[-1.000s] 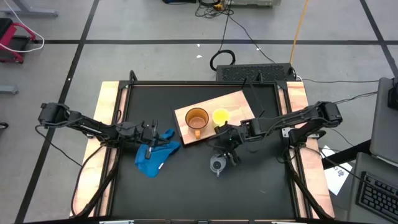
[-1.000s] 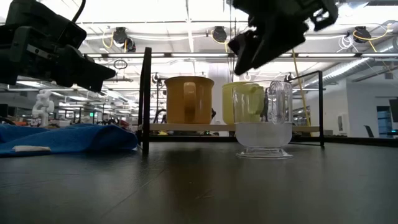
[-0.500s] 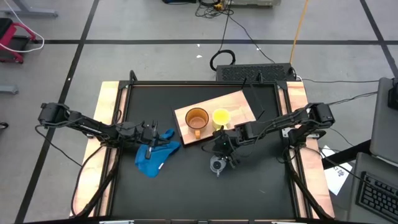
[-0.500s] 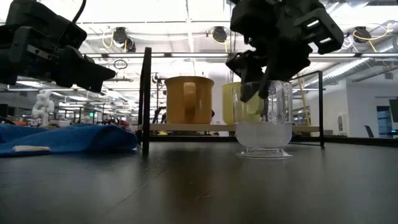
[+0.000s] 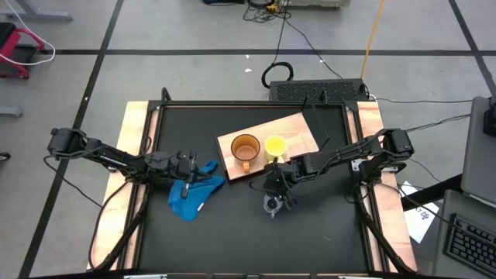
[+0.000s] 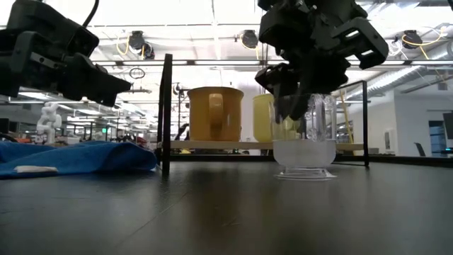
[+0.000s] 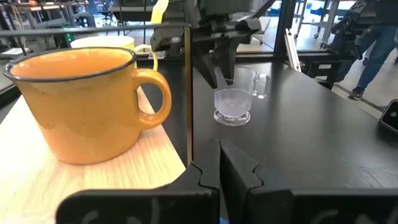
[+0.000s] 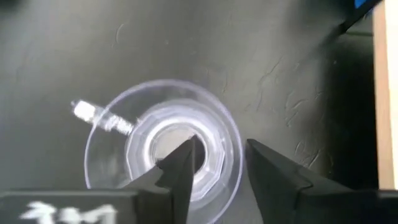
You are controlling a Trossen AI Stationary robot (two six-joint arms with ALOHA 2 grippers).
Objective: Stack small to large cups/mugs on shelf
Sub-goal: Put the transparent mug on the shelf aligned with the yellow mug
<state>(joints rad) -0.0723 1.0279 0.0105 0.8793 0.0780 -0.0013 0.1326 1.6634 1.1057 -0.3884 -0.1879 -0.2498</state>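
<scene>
A clear plastic cup (image 5: 271, 204) with a small handle (image 8: 99, 118) stands on its base on the black tabletop, near the board's near edge. My right gripper (image 8: 221, 149) slants down over it, open, one finger inside the cup and one outside its wall. An orange-brown mug (image 5: 245, 149) and a yellow mug (image 5: 274, 145) stand upright, side by side, on the light-wood shelf board (image 5: 298, 130). My left gripper (image 7: 219, 171) is shut and waits above the table at the left, beside the blue cloth, pointing toward the orange mug (image 7: 74, 99). My right gripper straddles the clear cup's rim (image 8: 239, 144) on the side away from its handle, coming slanting from above. A gap shows between the inner finger (image 8: 183, 163) and the wall. Whether the outer finger (image 8: 267, 165) touches the wall, I cannot tell. The cup stands upright on the table.
A crumpled blue cloth (image 5: 194, 194) lies on the tabletop left of centre, below my left gripper (image 5: 188, 167). A thin black frame post (image 6: 167, 113) stands between the cloth and the mugs. Pale wooden rails (image 5: 138, 132) run along the table's left and right sides.
My right gripper has come down toward the clear cup and a little toward the table's left edge, tipping further downward; one finger now reaches inside the cup. The mugs and the cloth have kept still.
</scene>
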